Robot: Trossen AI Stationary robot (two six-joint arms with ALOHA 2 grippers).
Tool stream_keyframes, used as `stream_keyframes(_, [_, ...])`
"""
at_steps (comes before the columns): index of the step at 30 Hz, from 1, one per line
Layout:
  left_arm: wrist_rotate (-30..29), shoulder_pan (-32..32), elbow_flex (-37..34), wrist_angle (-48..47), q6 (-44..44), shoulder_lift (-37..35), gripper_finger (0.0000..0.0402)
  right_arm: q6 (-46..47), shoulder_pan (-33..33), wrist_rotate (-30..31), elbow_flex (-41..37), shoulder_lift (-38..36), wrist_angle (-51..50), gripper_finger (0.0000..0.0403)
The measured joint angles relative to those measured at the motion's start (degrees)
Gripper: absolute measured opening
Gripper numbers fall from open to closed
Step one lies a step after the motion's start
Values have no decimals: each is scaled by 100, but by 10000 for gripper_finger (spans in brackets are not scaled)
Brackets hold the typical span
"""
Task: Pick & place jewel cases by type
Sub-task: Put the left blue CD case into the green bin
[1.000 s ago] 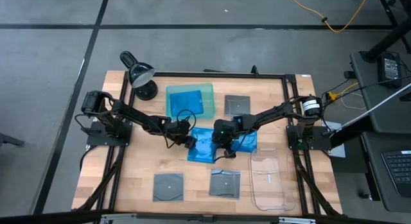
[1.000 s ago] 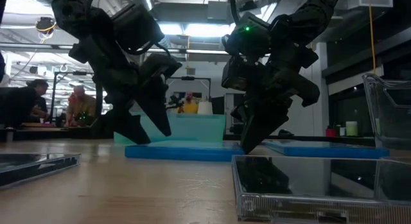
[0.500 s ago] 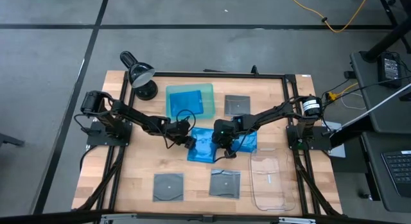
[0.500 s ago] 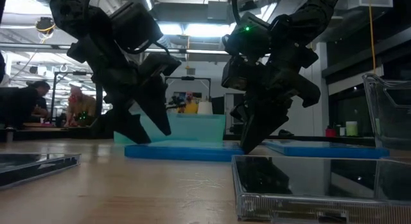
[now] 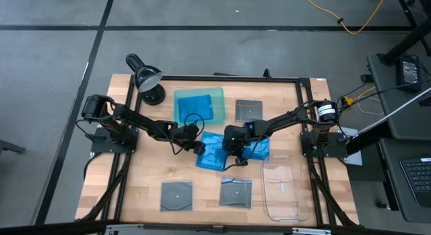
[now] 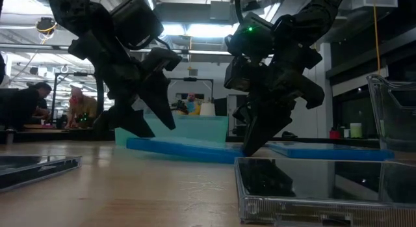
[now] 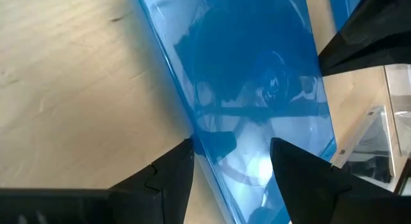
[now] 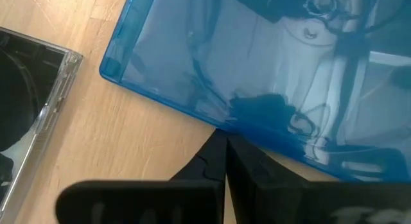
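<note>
A bright blue jewel case (image 5: 214, 154) lies mid-table, tilted, with its left end raised and its right end on the wood. My left gripper (image 5: 201, 149) is part open around that raised left end (image 6: 133, 144). My right gripper (image 5: 231, 159) is shut, its tips against the case's right-hand edge. Another blue case (image 5: 259, 151) lies flat just to the right. Three grey-clear square cases lie flat: one at the far side (image 5: 248, 110) and two near the front edge (image 5: 176, 194) (image 5: 236, 192). My left gripper has the blue case's left edge (image 7: 199, 144) between its two fingers, one finger (image 7: 173, 179) at the edge on the underside, the other (image 7: 302, 179) over the top face. The fingers slant down from the table's left. The held end is off the table; the far end rests on it. My right gripper touches the blue case's right-hand edge (image 8: 225, 124) with its shut fingertips (image 8: 221, 147), slanting down from the table's right. The tips stand on the wood (image 6: 250, 150) beside the case's resting end.
A translucent green tray (image 5: 199, 104) stands behind the blue cases, and a clear plastic tray (image 5: 283, 188) at the front right. A black lamp (image 5: 148, 80) stands at the far left corner. People sit in the room beyond the table (image 6: 81, 106).
My left gripper has risen a little with the blue case's left end, which now stands clear of the table. The case's right end has stayed down against my right gripper, so the case is tilted.
</note>
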Motion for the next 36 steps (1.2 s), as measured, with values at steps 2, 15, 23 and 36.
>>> stream_keyframes(2, [17,-6,0,-2,2,-2,194,0,0,1,0,0,0,10])
stream_keyframes(15, [-104,-20,0,-48,6,-295,194,-22,-2,4,4,0,-17,10])
stream_keyframes(23, [-223,-18,11,-86,11,-494,194,-63,-32,-2,4,0,-22,9])
stream_keyframes(36, [-116,-23,419,167,438,-495,188,-129,-76,64,28,15,98,9])
